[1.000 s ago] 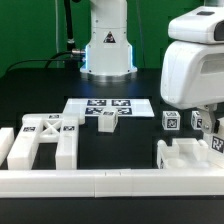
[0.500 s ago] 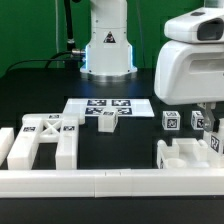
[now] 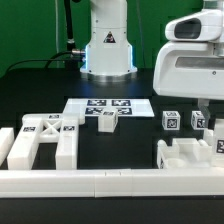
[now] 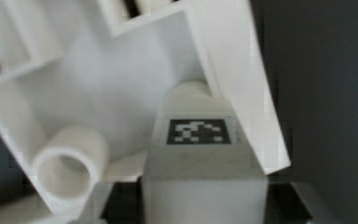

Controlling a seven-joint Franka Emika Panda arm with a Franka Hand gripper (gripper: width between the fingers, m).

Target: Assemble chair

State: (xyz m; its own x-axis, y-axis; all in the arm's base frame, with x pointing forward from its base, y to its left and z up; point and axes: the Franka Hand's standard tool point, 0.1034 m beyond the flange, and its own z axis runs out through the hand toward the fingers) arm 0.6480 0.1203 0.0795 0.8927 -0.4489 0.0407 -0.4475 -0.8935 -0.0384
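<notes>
Black table (image 3: 30, 95) carries all the parts, and a long white rail (image 3: 100, 181) runs along its front edge. On the exterior view's left an X-braced frame (image 3: 45, 135) lies just behind the rail. In the middle is the marker board (image 3: 90, 104), and a small tagged block (image 3: 107, 119) rests at its front edge. More to the right a square leg (image 3: 171, 122) stands upright. At the far right a second frame (image 3: 185, 155) lies behind the rail, below the white arm (image 3: 190, 65). In the wrist view the gripper (image 4: 202, 196) is clenched on a tagged leg (image 4: 201, 120), just beside a round socket (image 4: 64, 165) in a white part.
</notes>
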